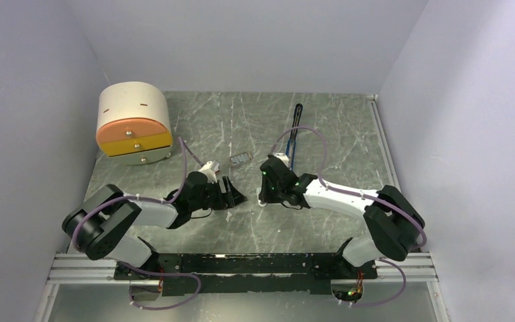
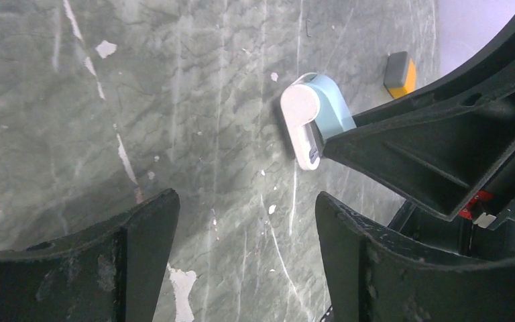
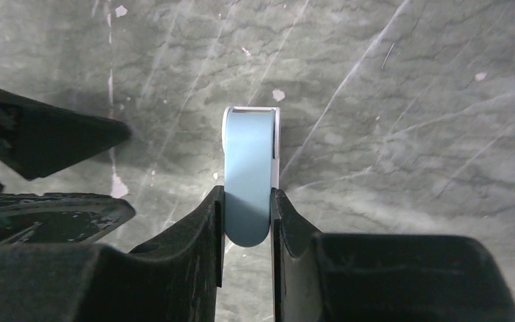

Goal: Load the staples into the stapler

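A long, thin tool lay lengthwise on the marbled table (image 1: 349, 134), toward the far side and right of centre. The staples (image 1: 240, 160) sat to its left, a small grey strip apart from both arms. Nearer, the right gripper (image 3: 248, 196) pinched the pale-blue stapler (image 3: 248, 151) between narrow jaws. The left gripper (image 2: 245, 261) hovered just beside it, jaws wide and holding nothing. An orange block (image 2: 400, 74) lay beyond.

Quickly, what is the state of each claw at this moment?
Left claw: open, holding nothing.
Right claw: closed on the small pale-blue plastic stapler with white sides.
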You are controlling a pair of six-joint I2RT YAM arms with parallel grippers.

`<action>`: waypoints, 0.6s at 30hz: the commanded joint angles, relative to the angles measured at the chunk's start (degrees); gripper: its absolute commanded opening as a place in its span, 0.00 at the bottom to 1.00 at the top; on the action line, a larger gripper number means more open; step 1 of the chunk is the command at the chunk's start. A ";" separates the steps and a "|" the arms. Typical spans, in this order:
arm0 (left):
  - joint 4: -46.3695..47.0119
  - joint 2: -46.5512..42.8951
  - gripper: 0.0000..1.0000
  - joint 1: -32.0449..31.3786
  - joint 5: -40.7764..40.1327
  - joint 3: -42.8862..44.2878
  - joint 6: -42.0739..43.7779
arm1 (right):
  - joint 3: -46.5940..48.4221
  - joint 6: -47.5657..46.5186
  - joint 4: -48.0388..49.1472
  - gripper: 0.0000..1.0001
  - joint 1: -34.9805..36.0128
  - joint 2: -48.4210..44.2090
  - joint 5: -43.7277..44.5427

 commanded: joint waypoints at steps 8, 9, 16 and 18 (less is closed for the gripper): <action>11.18 7.31 0.60 -2.12 7.14 0.37 -0.22 | -5.86 16.92 9.14 0.07 0.18 -4.95 -1.36; 12.57 7.85 0.58 -2.21 7.88 0.27 -0.54 | -6.08 17.62 9.69 0.07 0.16 -5.11 -1.33; 14.94 9.48 0.53 -2.69 9.90 1.15 -0.92 | -7.12 20.72 12.11 0.06 0.06 -6.46 -1.08; 13.51 9.61 0.54 -2.70 8.65 1.37 -1.00 | -6.94 20.86 12.81 0.07 0.06 -6.31 -1.85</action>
